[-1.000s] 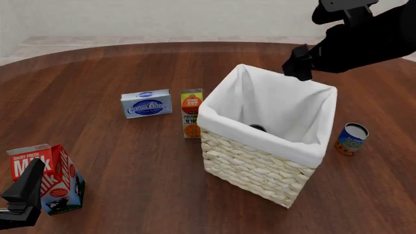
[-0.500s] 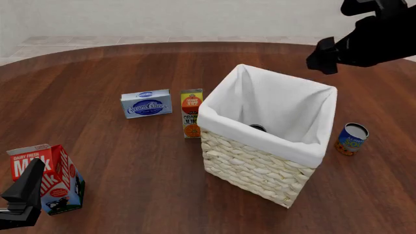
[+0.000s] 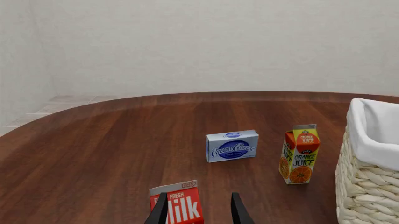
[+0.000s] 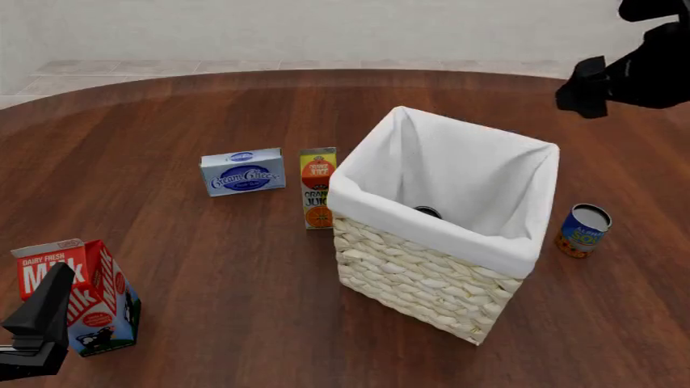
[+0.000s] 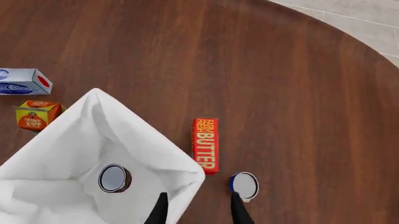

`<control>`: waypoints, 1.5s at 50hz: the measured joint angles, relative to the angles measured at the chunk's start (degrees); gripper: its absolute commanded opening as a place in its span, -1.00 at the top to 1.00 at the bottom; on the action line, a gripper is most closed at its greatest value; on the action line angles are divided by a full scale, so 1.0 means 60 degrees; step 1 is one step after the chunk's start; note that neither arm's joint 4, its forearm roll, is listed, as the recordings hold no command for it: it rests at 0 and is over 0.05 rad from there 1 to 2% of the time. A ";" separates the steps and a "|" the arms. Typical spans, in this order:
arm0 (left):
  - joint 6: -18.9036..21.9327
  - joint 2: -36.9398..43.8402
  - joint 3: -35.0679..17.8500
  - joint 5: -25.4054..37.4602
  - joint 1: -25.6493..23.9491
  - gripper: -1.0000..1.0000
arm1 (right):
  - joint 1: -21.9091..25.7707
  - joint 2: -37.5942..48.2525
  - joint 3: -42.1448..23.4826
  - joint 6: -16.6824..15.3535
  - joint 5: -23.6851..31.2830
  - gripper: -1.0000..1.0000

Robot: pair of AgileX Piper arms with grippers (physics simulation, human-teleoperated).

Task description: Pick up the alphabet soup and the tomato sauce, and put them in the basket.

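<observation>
The alphabet soup, a blue-labelled can with a grey top, stands upright on the table just right of the basket; it also shows in the right wrist view. The tomato sauce sits down inside the basket's white lining, with only its grey top showing. My right gripper hangs high beyond the basket's far right corner, open and empty. My left gripper rests open at the near left, by the milk carton.
A milk carton stands beside the left gripper. Left of the basket are a cream cheese box and an orange juice carton. A red butter box lies behind the basket, close to the alphabet soup.
My right arm has swung from over the basket's far edge to the right and farther back. The left arm and all objects have stayed put.
</observation>
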 measured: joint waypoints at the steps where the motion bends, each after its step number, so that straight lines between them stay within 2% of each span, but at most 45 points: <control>1: 0.0000 0.0000 0.0000 0.0000 0.0000 -1.00 | -0.0064 -0.0011 0.0003 -0.0013 0.0000 -1.00; 35: 0.0000 0.0000 0.0000 0.0000 0.0000 -1.00 | -0.1908 -0.0206 0.0670 -0.0264 -0.0502 -1.00; 51: 0.0000 0.0000 0.0000 0.0000 0.0000 -1.00 | -0.2473 -0.0209 0.1117 -0.0033 -0.0965 -1.00; 75: 0.0000 0.0000 0.0000 0.0000 0.0000 -1.00 | -0.2721 -0.0024 0.1973 0.0634 -0.1958 -1.00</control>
